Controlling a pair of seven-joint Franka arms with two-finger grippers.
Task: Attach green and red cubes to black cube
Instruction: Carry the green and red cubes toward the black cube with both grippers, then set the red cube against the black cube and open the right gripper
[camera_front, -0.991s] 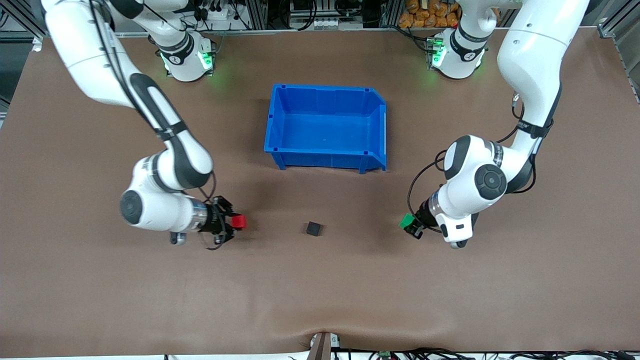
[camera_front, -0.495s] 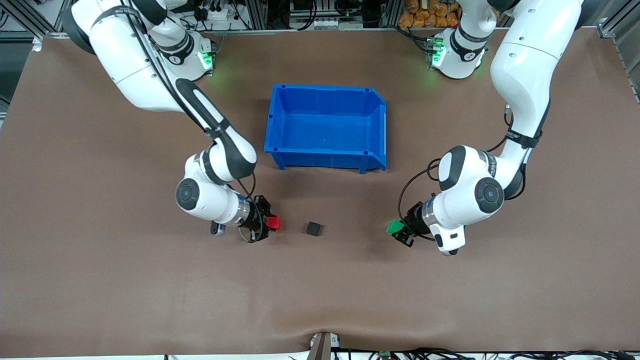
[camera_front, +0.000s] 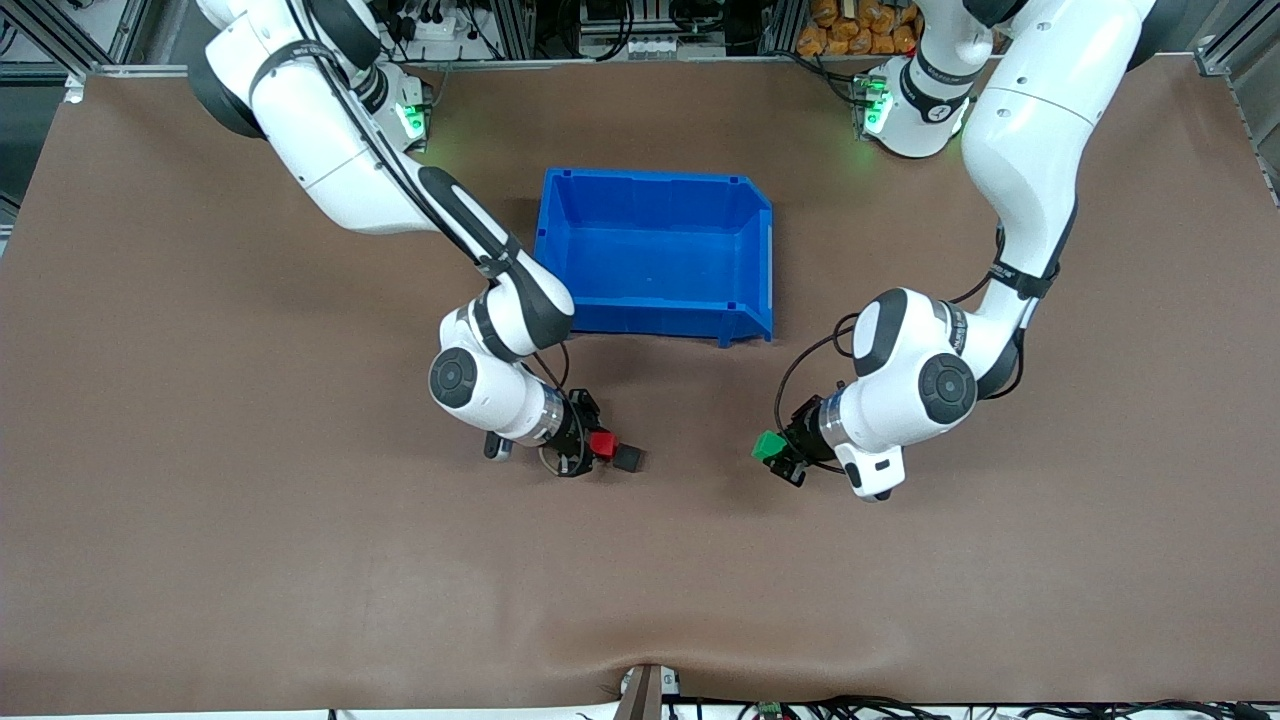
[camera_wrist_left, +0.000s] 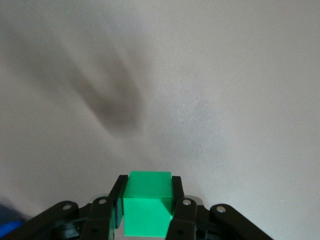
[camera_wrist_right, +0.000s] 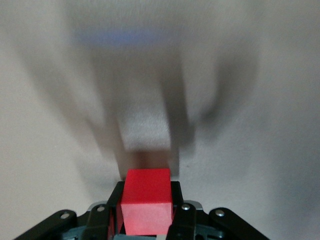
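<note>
Front view | right claw (camera_front: 598, 446) low over desk (camera_front: 300, 560), clamped on red cube (camera_front: 602, 444), which touches black cube (camera_front: 628, 457) | left claw (camera_front: 775, 450) grips bright green cube (camera_front: 767, 445), well apart from black cube | both forearms angled inward

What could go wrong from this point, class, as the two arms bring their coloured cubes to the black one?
1. The right gripper holds the red cube right at the loose black cube; pushing may slide it away instead of attaching.
2. The left gripper carries the green cube, which is well short of the black cube; if that cube shifts, the approach may miss.
</note>
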